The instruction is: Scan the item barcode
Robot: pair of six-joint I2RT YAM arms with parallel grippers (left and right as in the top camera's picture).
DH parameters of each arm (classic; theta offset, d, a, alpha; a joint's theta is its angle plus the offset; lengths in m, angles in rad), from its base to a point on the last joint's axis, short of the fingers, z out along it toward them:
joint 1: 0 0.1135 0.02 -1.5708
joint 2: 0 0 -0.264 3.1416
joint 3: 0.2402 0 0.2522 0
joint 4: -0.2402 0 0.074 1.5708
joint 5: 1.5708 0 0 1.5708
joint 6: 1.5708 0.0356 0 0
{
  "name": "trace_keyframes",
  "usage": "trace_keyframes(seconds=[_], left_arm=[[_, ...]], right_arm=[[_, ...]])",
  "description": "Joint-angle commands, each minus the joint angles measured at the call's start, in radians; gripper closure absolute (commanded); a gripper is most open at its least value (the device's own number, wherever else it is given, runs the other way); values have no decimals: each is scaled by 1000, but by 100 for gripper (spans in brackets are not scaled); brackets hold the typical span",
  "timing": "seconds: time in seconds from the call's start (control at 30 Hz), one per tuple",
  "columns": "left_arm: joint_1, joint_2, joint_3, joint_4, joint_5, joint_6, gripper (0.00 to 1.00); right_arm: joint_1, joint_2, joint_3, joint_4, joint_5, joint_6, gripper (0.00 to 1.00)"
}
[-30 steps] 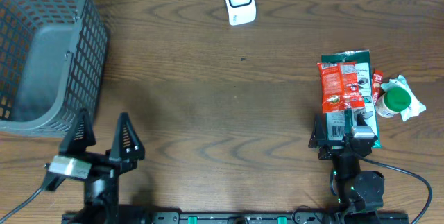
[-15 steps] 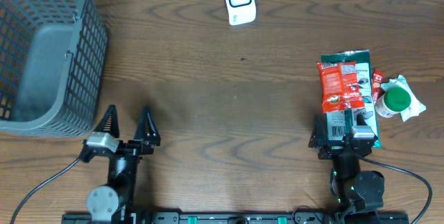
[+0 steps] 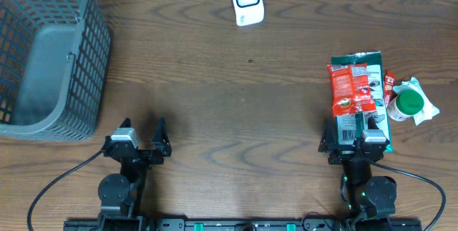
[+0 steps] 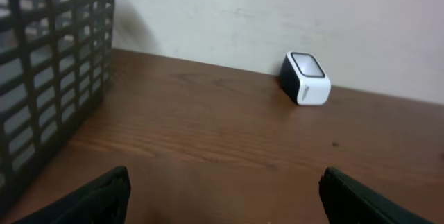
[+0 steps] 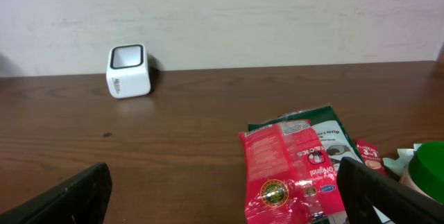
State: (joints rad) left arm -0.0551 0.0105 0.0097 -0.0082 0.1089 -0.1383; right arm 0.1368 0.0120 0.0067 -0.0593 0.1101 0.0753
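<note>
A dark brown wood-grain table (image 3: 236,102) carries everything. Ahead and to the left of the left gripper (image 3: 142,136) sits a grey plastic mesh basket (image 3: 96,59). Far ahead of both grippers, near the table's back edge, stands a small white cube-shaped scanner with a black window (image 3: 247,1). Directly before the right gripper (image 3: 356,134) lies a red foil snack packet (image 3: 352,88), seemingly overlapping a green packet (image 3: 361,61). Just right of them lie a small red sachet (image 3: 390,82), a crumpled white wrapper and a white jar with a round green lid (image 3: 410,102).

Red-and-green packet (image 3: 354,88), grey mesh basket (image 3: 96,59), white scanner (image 3: 247,1), brown wood-grain table (image 3: 215,102)
</note>
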Motion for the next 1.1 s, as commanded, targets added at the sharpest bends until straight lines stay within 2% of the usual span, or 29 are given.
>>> trace_keyframes(seconds=[0.0,1.07], left_arm=[[-2,-9,-6,-44,71,128,12],[-2,-6,-6,-44,71,142,12]], right_arm=[[-12,-6,-1,-3,12,-5,1],[-12,-6,-1,-3,13,-5,1]])
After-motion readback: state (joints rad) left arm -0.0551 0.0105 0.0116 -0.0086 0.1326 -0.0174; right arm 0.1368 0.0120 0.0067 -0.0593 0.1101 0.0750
